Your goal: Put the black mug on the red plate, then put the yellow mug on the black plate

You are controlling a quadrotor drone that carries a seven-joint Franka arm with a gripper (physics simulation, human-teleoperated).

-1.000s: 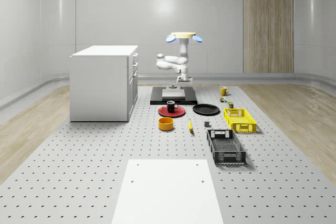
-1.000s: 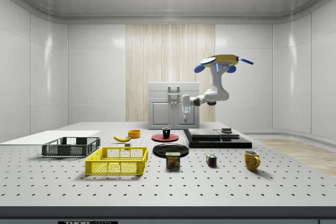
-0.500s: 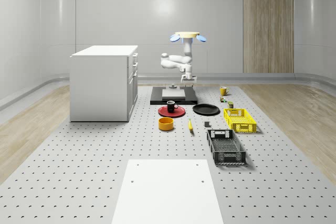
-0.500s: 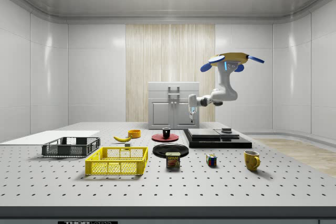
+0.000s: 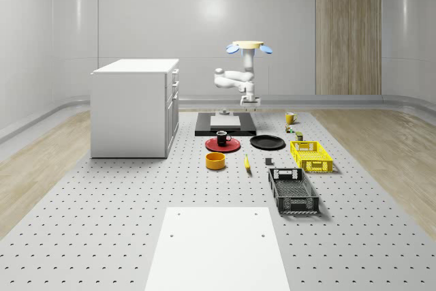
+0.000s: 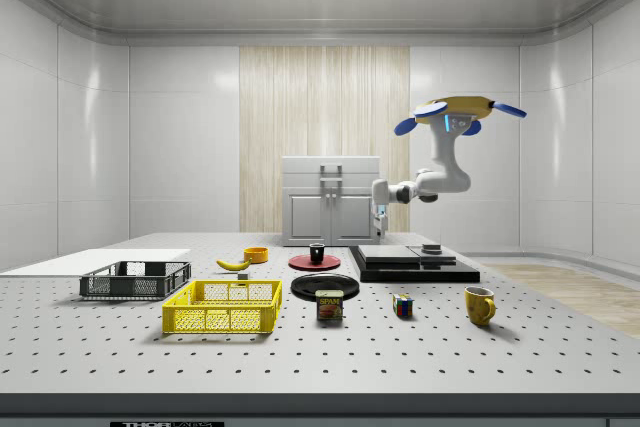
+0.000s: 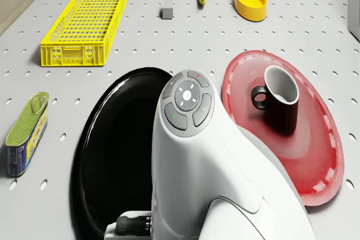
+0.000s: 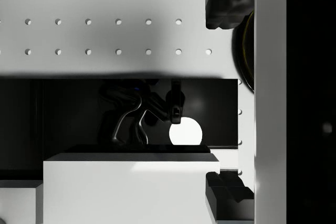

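The black mug [image 5: 223, 138] [image 6: 317, 253] [image 7: 279, 104] stands upright on the red plate [image 5: 223, 146] [image 6: 314, 263] [image 7: 315, 161]. Beside that plate lies the bare black plate [image 5: 267, 142] [image 6: 325, 286] [image 7: 112, 155]. The yellow mug [image 5: 290, 118] [image 6: 480, 305] stands on the table, far from both plates, toward the whole-scene view's right. The drone [image 5: 246, 47] [image 6: 458, 112] hovers above the black platform [image 5: 225, 127] [image 6: 415, 267]. My gripper [image 5: 250, 105] [image 6: 380, 219] [image 8: 231, 100] hangs over the platform's edge, open, its fingers [image 8: 227, 4] wide apart with nothing between them.
A white cabinet [image 5: 135, 107] stands at the whole-scene view's left. On the table lie a yellow bowl [image 5: 216, 160], a banana [image 5: 246, 163], a yellow crate [image 5: 310, 155], a black crate [image 5: 293, 190], a can [image 6: 329, 305] [image 7: 27, 133] and a colour cube [image 6: 402, 305]. A white panel [image 5: 214, 247] lies near the front.
Drone, arm and gripper have drifted toward the right of both fixed views, away from the red plate. The black mug has stayed on the red plate.
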